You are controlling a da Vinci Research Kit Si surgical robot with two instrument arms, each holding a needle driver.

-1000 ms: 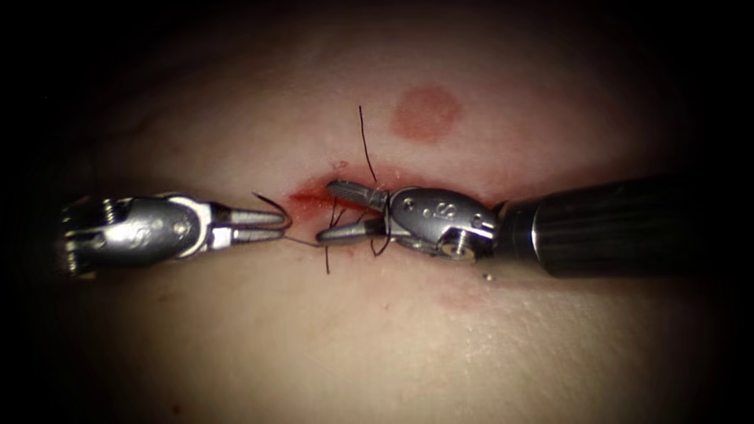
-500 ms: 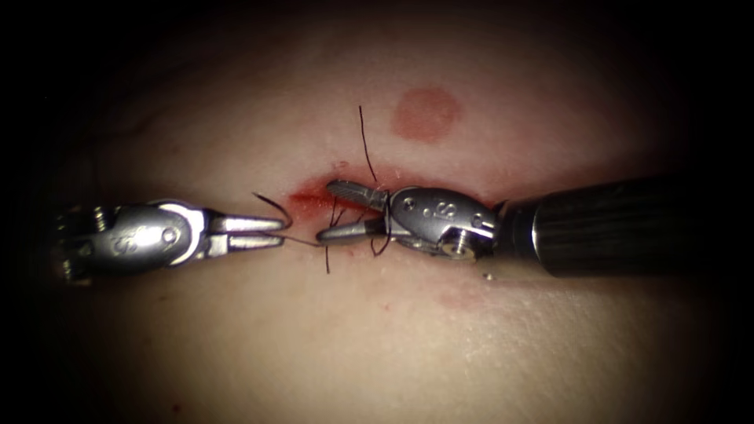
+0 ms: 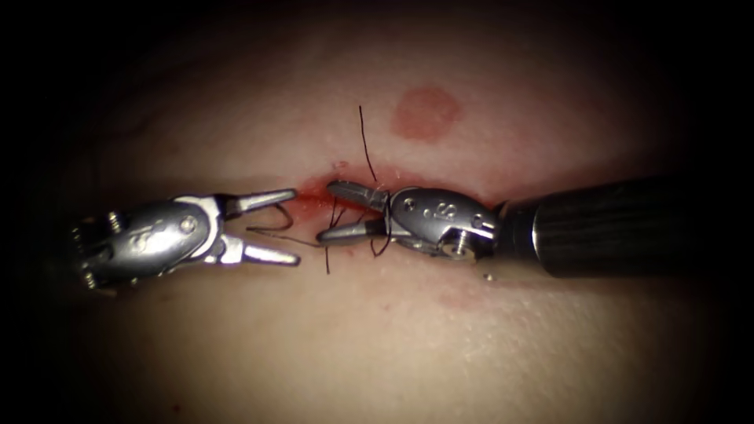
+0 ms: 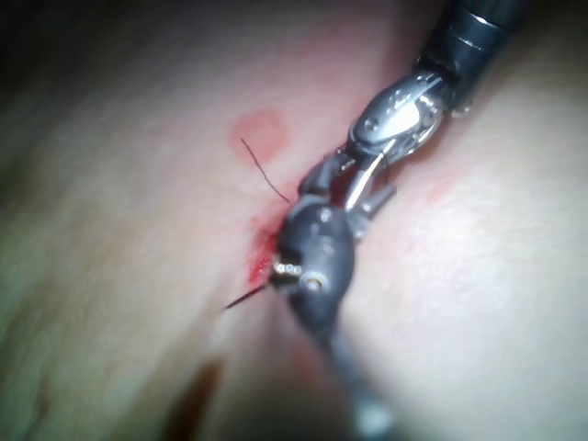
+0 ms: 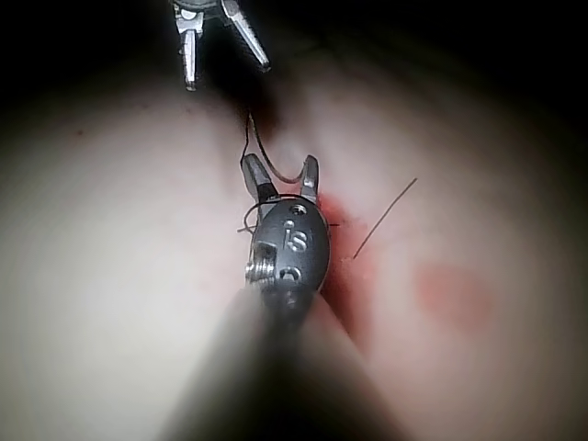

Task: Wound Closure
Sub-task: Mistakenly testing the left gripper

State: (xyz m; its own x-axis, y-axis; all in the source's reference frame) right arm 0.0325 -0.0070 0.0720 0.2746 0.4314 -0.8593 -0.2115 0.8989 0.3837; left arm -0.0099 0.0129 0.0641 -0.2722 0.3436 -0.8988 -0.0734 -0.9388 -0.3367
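now the left tool [image 3: 297, 225] lies on the left of the cut [image 3: 330, 192], its two jaws spread wide apart and gripping nothing; half a second ago they were nearly together over the thread, but not holding it. the upper jaw tip reaches the red left end of the cut, the lower one rests over pale tissue [image 3: 377, 338] nearer the camera. between them sits a thin curved dark strand [image 3: 276, 228] (needle or loop of thread, i cannot tell which), lying free on the tissue surface just left of the right tool's tips.

the right tool [image 3: 323, 212] comes in from the right and has not moved over the last second. its jaws are parted too, one along the cut and one just near of it, with thread [image 3: 366, 149] draped across and around them; they do not look clamped on anything. one thread end stands up toward the far side, past the cut, and a short end [image 3: 327, 263] hangs toward the near side.

red fluid [image 3: 310, 195] stains the cut's left end, and a round reddish mark [image 3: 425, 113] sits on the far tissue, right of the upright thread.

in the right wrist view the right tool [image 5: 282, 175] shows its jaws apart with a dark strand looped between them, and the left tool [image 5: 225, 64] beyond, jaws also apart.
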